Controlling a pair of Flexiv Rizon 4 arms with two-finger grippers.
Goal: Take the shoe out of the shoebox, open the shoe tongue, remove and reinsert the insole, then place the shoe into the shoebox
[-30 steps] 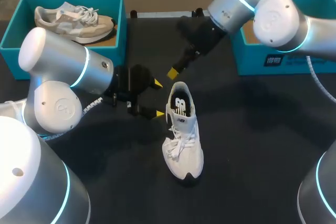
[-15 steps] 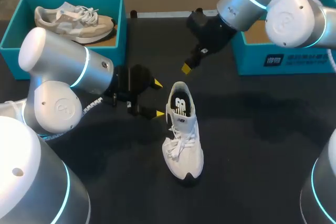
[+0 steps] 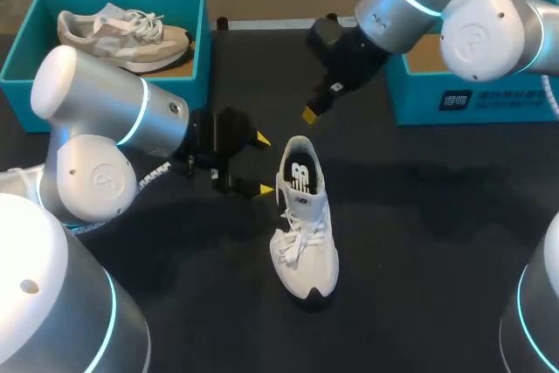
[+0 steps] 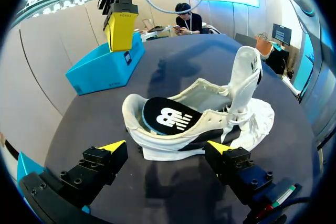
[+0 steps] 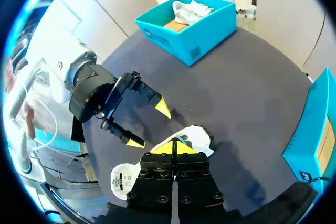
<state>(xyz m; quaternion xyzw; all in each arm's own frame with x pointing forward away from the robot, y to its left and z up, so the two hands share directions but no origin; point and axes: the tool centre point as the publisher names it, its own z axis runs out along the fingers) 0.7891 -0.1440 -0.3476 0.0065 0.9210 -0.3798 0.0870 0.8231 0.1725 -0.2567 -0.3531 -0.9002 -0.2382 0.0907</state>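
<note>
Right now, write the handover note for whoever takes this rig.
Left gripper: open, empty, the white shoe heel just ahead of it.
Right gripper: shut, empty, above the table beyond the heel.
Shoe stands on the table, tongue lifted, insole inside.
Left shoebox holds a beige shoe; right shoebox shows none.
Done: shoe out. Insole step: cannot tell. Left: shoe into a shoebox.

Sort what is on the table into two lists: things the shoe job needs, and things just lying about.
Job in hand:
white shoe, with its insole and tongue
right box, probably its shoebox
left hand, right hand

Lying about:
left box
beige shoe inside it
</note>
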